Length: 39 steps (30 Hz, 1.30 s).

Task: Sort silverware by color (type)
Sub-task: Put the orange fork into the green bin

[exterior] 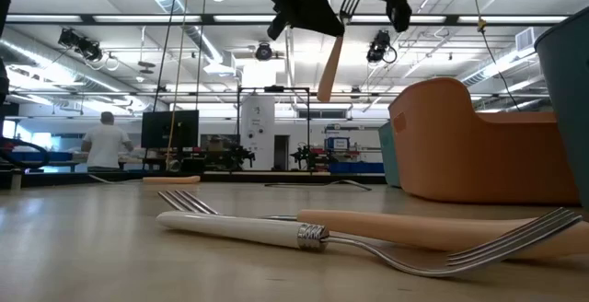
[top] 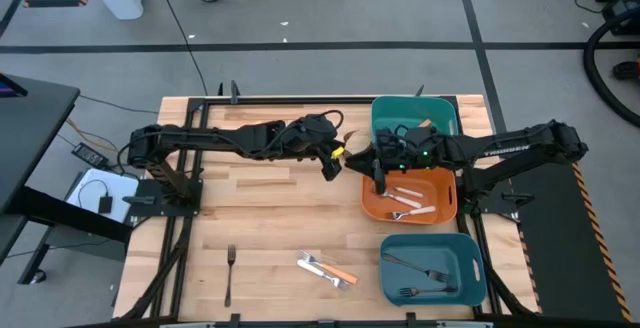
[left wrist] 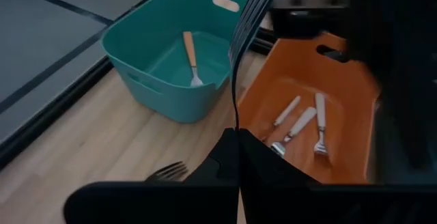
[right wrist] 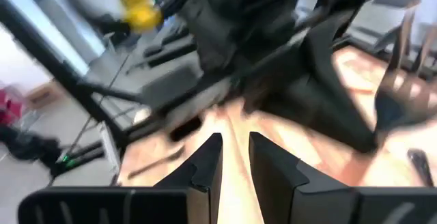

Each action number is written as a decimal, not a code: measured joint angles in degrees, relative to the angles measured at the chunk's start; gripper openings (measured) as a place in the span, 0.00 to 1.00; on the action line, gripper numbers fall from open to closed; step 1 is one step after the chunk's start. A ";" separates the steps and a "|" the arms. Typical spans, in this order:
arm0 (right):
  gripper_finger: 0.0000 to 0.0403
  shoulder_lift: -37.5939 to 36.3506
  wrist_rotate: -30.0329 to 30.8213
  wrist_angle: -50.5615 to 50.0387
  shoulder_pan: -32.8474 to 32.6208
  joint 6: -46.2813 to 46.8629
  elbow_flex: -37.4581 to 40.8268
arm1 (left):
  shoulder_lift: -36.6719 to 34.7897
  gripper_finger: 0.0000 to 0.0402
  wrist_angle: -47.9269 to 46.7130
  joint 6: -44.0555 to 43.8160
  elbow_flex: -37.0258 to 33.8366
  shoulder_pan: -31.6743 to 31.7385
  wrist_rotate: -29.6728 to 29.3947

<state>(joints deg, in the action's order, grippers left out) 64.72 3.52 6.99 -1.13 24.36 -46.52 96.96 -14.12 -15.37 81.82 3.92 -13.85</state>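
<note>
Left gripper point(top: 331, 164) is hanging just beside the orange bin point(top: 372, 204), pinching an orange-handled fork point(exterior: 329, 68); right gripper point(top: 380, 175) is hovering over that bin, fingers apparently narrowly parted, empty.

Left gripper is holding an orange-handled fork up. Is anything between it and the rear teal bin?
Yes, likely. The right gripper hangs open right beside the left gripper and its orange-handled fork, over the orange bin's edge, roughly toward the rear teal bin.
</note>
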 joint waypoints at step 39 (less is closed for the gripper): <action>0.07 -2.91 7.36 1.93 2.48 -6.24 -0.02 | -2.92 0.00 2.59 5.39 0.00 1.83 16.48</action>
<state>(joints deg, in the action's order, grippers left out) 61.81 10.88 8.92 1.34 18.12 -46.54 94.04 -11.53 -9.98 81.82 5.75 2.64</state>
